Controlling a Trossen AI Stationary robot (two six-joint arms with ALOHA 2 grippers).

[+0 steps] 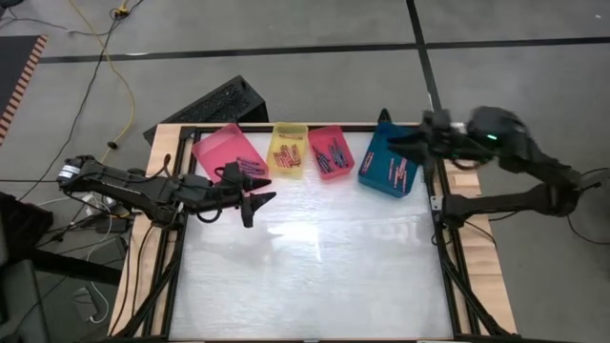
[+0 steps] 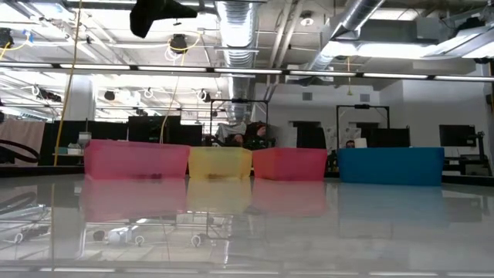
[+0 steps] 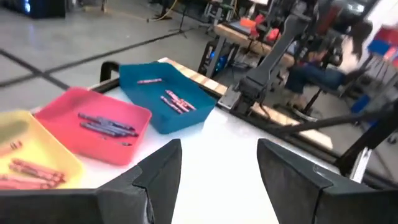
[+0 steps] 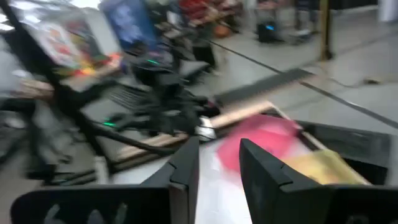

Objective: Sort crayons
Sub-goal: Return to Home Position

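Dozens of crayons (image 1: 333, 152), all lying in trays, none spotted loose on the worktop (image 1: 315, 276). Red ones inside the blue tray (image 1: 378, 155); dark blue ones in the red tray (image 1: 324, 132) right beside it; more in the yellow tray (image 1: 288, 130) next along and in the pink tray (image 1: 217, 145), farthest from the blue tray. Left end effector (image 3: 219, 148) well away from the blue tray, near the row's pink end, up over bare worktop, fingers half open, pinching nothing. Right end effector (image 4: 219, 143) by the blue tray's far rim, fingers parted a little, likewise empty. Probably feather-light and stiff, yet brittle: likely to snap under a hard squeeze. Round, so apt to roll or twist out of a loose pinch. Best taken across mid-shaft, fingers square to its length, rather than at the tapered tip, choosing one lying on top or apart from its neighbours
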